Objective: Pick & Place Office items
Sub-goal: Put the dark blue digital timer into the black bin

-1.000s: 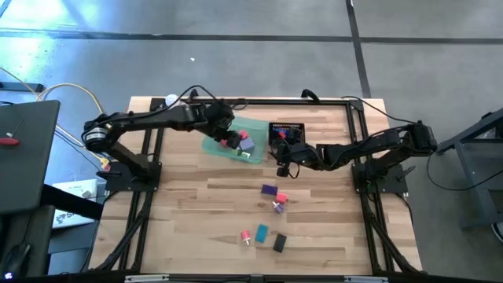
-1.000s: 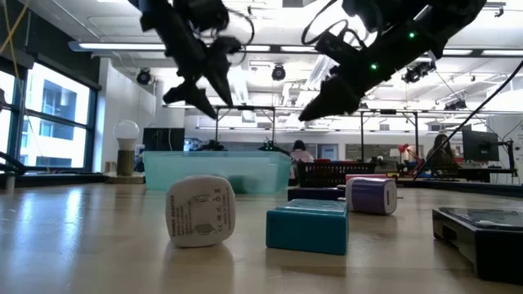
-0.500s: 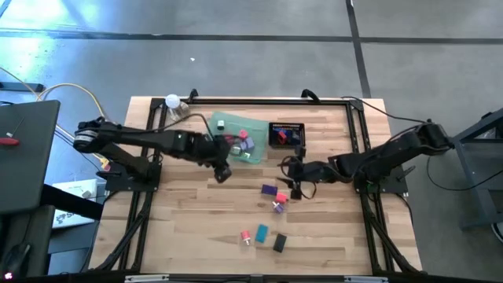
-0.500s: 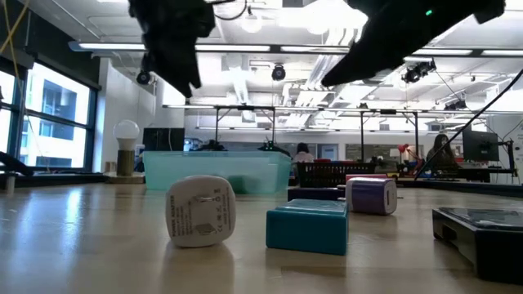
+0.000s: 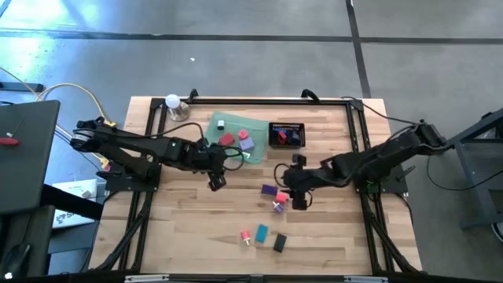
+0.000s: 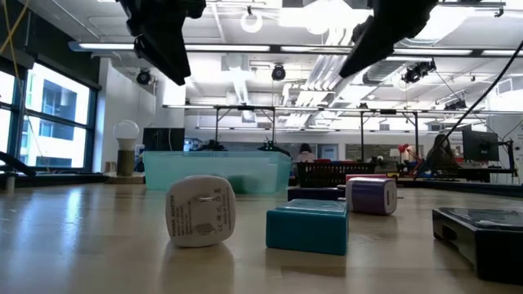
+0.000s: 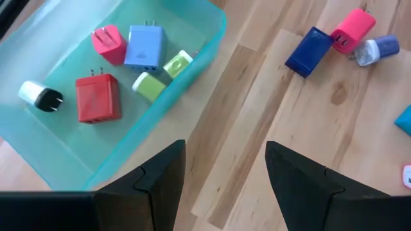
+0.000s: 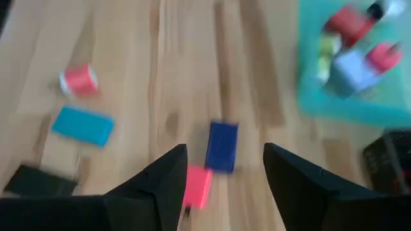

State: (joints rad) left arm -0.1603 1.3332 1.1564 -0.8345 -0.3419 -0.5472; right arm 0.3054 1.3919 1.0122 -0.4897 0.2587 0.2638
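Note:
Several small office items lie loose on the wood: a blue block (image 5: 269,189), a pink one (image 5: 281,197), a teal block (image 5: 262,232), a black one (image 5: 279,243) and a red-and-white piece (image 5: 246,237). Others lie in the translucent green tray (image 5: 222,123), among them a red plug (image 7: 97,97) and a blue one (image 7: 144,48). My left gripper (image 5: 216,179) hangs open over bare wood just on the near side of the tray. My right gripper (image 5: 301,200) hangs open above and just right of the blue and pink items (image 8: 222,145). Neither holds anything.
A black mesh basket (image 5: 287,134) stands right of the tray at the back. A white lamp bulb (image 5: 171,101) sits at the far left corner. In the low view a white plug (image 6: 200,210) and the teal block (image 6: 308,224) stand close in front. Bare wood lies at the near left.
My left gripper has come off the tray toward the table's near edge and rolled at the wrist. My right gripper has left the basket's side, gone toward the near edge and risen, and now hangs over the loose items. The items on the table have kept still.

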